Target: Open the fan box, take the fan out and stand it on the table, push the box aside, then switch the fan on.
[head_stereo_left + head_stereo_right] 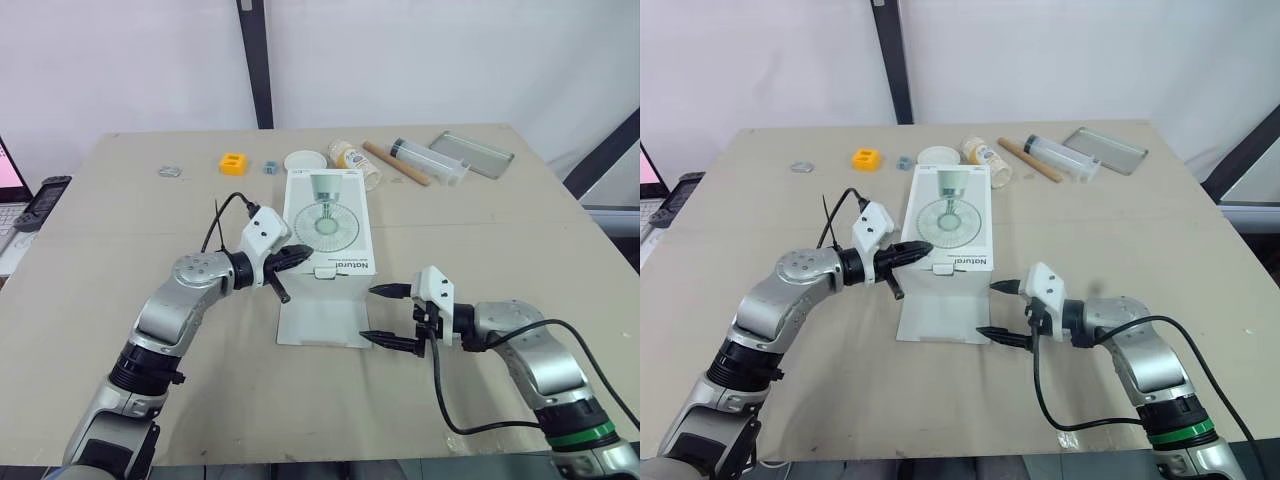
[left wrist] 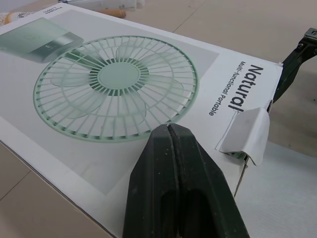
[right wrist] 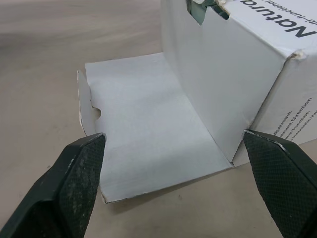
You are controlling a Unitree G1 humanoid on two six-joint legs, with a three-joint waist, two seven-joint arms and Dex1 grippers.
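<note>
Fan box (image 1: 327,225) flat on the table (image 1: 480,230), flap (image 1: 322,322) at its near end folded out. Left gripper (image 1: 300,255) clenched empty over the box's top by its left edge, likely steadying it. Right gripper (image 1: 368,313) spread wide just off the box's opened end, seemingly poised to reach inside.

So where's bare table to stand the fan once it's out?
Biggest bare patch: right of the box, between it, the tray and the right edge of the table, beyond the right gripper. Another lies left of the box, outside the left gripper. The far edge behind the box is crowded, yellow block through jar to tray.
</note>
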